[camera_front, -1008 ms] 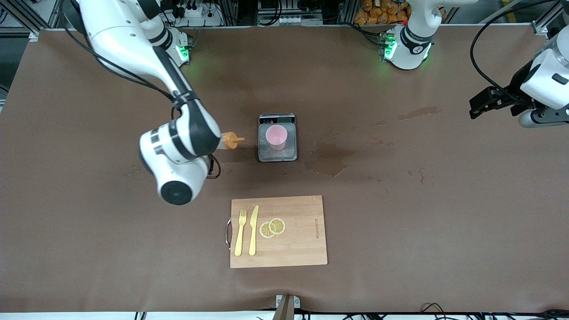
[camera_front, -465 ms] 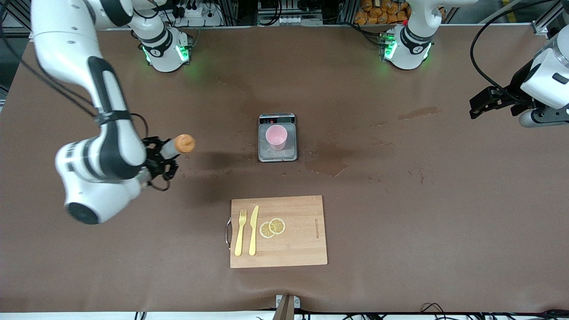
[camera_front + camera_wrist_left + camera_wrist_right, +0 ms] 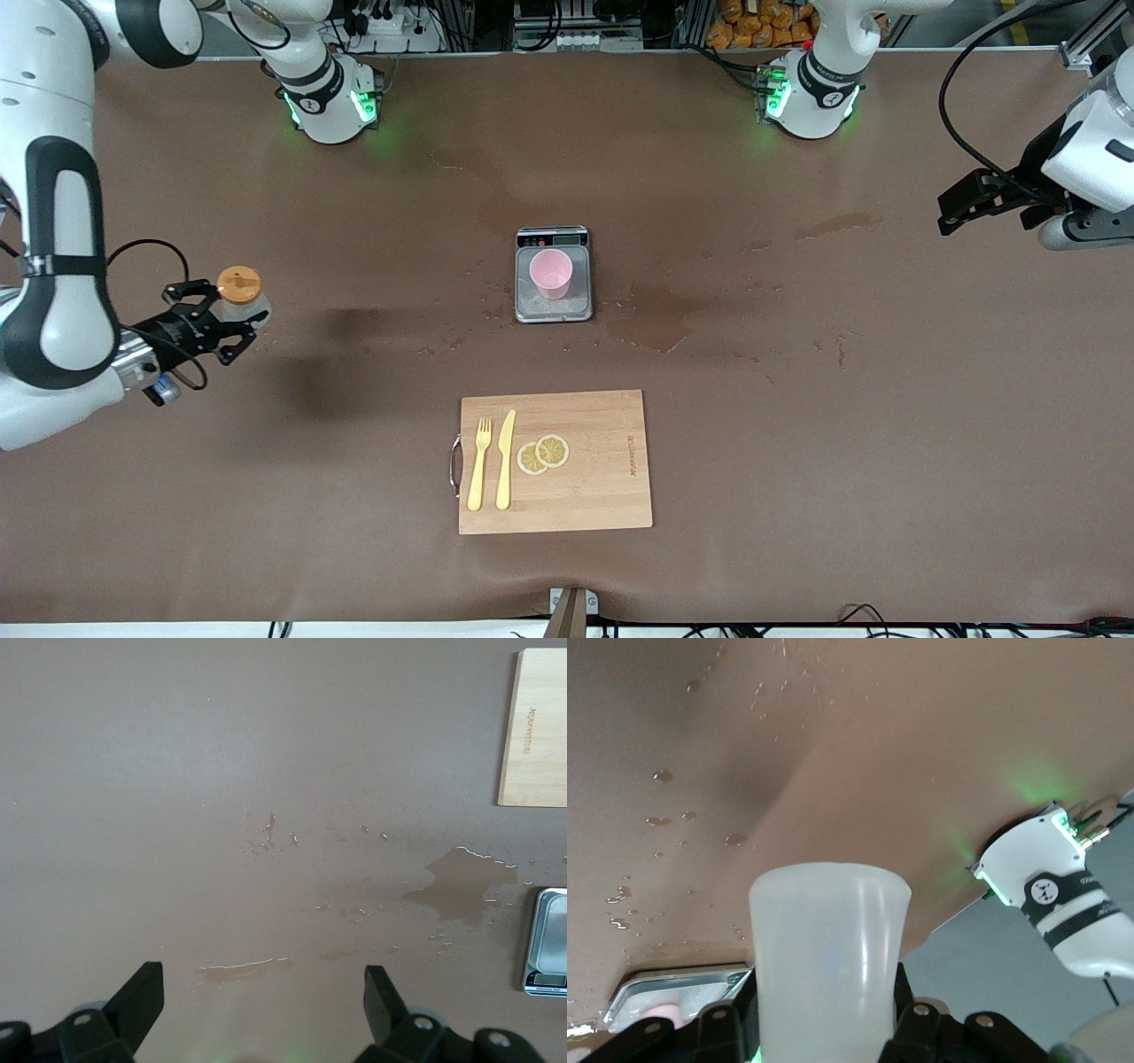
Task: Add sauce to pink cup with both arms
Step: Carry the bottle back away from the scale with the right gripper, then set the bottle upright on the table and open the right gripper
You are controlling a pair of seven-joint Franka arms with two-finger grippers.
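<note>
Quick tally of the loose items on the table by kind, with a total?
Sauce bottle: 1
Pink cup: 1
Scale: 1
Cutting board: 1
Fork: 1
Knife: 1
Lemon slices: 2
Total: 8

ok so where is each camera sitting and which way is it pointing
Front view: high across the table, facing both arms' bases; shows the right gripper holding the sauce and the left gripper waiting open.
Left wrist view: on the left wrist, looking down at the wet table past its own fingertips.
Right wrist view: on the right wrist, looking along the sauce bottle.
All three views show the scale; the pink cup sits on it.
</note>
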